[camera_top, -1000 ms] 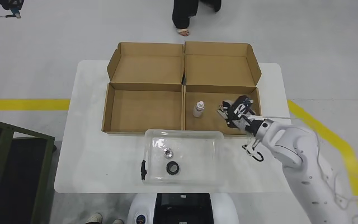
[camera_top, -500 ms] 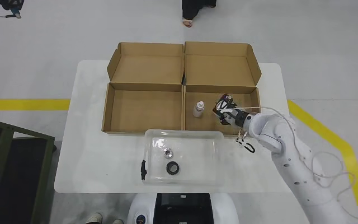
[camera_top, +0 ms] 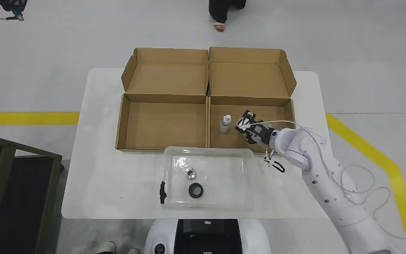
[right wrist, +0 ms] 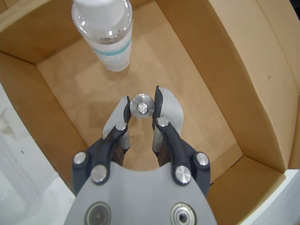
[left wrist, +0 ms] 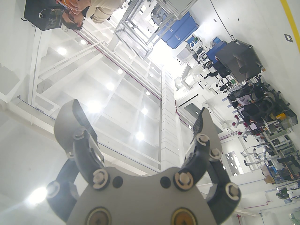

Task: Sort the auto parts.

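Observation:
My right gripper (right wrist: 141, 108) (camera_top: 246, 122) is shut on a small round silver metal part (right wrist: 142, 108), held well above the floor of the right cardboard box (camera_top: 279, 141). A small clear bottle with a white cap (right wrist: 105, 24) (camera_top: 224, 123) stands upright in the same box, a short way beyond the fingertips. Two more parts lie in the clear plastic tray (camera_top: 244, 190): a silver metal piece (camera_top: 189, 173) and a black ring (camera_top: 196, 190). My left gripper (left wrist: 140, 118) points up at the ceiling, open with nothing between its fingers.
The left cardboard box (camera_top: 127, 127) sits beside the right one, both with lids folded back. The tray stands in front of them on the white table (camera_top: 101, 178). A black clip (camera_top: 162, 192) hangs on the tray's left rim.
The right arm has moved left inside the right box, carrying the silver part closer to the bottle. The left gripper has not moved.

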Robot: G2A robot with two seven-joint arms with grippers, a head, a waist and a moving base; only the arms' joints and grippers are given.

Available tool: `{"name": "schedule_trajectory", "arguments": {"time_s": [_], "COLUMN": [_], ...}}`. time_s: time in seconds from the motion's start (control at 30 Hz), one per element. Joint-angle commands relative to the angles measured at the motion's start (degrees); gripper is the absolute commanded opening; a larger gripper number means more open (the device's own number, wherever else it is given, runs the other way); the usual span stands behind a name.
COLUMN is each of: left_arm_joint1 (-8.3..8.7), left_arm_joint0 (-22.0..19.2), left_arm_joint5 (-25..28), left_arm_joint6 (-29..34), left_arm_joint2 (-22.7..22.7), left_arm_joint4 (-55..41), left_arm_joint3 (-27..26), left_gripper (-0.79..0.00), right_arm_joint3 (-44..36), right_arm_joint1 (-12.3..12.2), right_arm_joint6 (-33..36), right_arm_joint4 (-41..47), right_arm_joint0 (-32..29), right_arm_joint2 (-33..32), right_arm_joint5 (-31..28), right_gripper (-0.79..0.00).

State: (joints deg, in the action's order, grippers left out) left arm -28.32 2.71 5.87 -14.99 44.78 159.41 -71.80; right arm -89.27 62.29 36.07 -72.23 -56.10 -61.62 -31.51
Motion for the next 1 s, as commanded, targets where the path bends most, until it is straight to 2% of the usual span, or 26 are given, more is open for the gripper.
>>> {"name": "schedule_trajectory", "arguments": {"time_s": [0.0,0.07,0.1,0.13,0.17,0.53,0.97], "left_arm_joint1": [0.0,0.0,0.0,0.0,0.0,0.0,0.0], "left_arm_joint0": [0.0,0.0,0.0,0.0,0.0,0.0,0.0], "left_arm_joint5": [0.0,0.0,0.0,0.0,0.0,0.0,0.0], "left_arm_joint6": [0.0,0.0,0.0,0.0,0.0,0.0,0.0], "left_arm_joint2": [0.0,0.0,0.0,0.0,0.0,0.0,0.0], "left_arm_joint4": [0.0,0.0,0.0,0.0,0.0,0.0,0.0], "left_arm_joint3": [0.0,0.0,0.0,0.0,0.0,0.0,0.0], "left_gripper": [0.0,0.0,0.0,0.0,0.0,0.0,0.0], "right_arm_joint3": [0.4,0.9,1.1,1.3,1.4,-7.1,-22.9], "right_arm_joint1": [0.1,0.2,0.2,0.2,0.3,-0.5,-1.9], "right_arm_joint6": [0.0,0.1,0.1,0.0,-0.1,-2.3,-1.0], "right_arm_joint4": [0.0,0.0,0.0,0.0,0.0,2.8,8.2], "right_arm_joint0": [0.2,0.3,0.3,0.4,0.4,-3.0,-11.5], "right_arm_joint2": [0.3,0.5,0.6,0.7,0.7,-4.3,-9.0], "right_arm_joint5": [0.1,0.3,0.3,0.3,0.4,1.1,-3.8], "right_gripper": [-0.616,-0.566,-0.486,-0.446,-0.437,-0.409,-0.394]}}
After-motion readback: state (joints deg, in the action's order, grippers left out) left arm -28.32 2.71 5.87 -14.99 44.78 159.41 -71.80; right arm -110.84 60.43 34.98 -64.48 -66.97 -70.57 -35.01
